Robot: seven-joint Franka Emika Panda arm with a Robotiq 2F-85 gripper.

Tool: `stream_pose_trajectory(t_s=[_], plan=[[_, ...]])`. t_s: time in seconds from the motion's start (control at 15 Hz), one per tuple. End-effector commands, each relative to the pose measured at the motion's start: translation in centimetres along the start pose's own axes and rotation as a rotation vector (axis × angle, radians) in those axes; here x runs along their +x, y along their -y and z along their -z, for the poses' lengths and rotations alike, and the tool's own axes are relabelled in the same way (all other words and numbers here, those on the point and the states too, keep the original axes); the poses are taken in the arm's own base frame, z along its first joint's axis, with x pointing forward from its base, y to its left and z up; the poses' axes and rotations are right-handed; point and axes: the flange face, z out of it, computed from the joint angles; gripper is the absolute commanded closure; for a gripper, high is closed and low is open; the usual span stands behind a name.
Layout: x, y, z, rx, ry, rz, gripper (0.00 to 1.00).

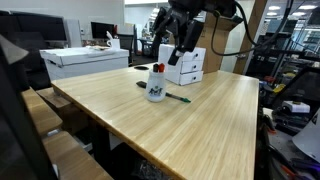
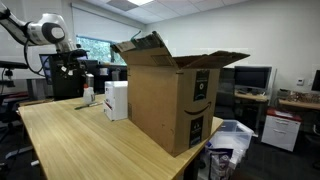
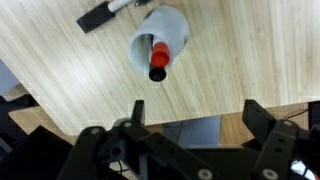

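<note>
A white cup point(image 1: 155, 90) stands on the wooden table point(image 1: 200, 125) with a red marker point(image 1: 159, 69) upright in it. The wrist view shows the cup point(image 3: 170, 28) from above, with the red marker point(image 3: 158, 58) leaning out of its mouth. A black marker point(image 1: 174, 97) lies flat on the table beside the cup; it also shows in the wrist view point(image 3: 100, 15). My gripper point(image 1: 181, 52) hangs above and a little in front of the cup, apart from it. In the wrist view the gripper point(image 3: 195, 120) is open and empty. It also shows in an exterior view point(image 2: 68, 62).
Stacked white boxes point(image 1: 186, 66) stand behind the cup, and a long white box point(image 1: 84, 60) sits at the far corner. A large open cardboard box point(image 2: 170, 95) and a white box point(image 2: 116, 100) stand on the table. Chairs and desks surround the table.
</note>
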Motion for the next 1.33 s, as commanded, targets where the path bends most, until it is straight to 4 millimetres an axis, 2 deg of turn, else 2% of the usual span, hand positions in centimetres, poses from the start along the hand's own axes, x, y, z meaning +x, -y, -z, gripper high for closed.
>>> stream_pose_trajectory(t_s=[0.0, 0.27, 0.4, 0.67, 1.0, 1.27], plan=[[-0.8, -1.3, 0.2, -0.039, 0.093, -0.033, 0.00], [-2.3, -2.7, 0.1, 0.022, 0.178, -0.134, 0.00], [-3.4, -3.5, -0.1, 0.088, 0.185, -0.248, 0.00], [-5.6, -4.6, -0.8, 0.130, 0.123, -0.454, 0.00], [-8.3, -4.7, -2.8, 0.094, 0.029, -0.680, 0.00], [-10.0, -4.0, -4.2, 0.014, -0.032, -0.839, 0.00]])
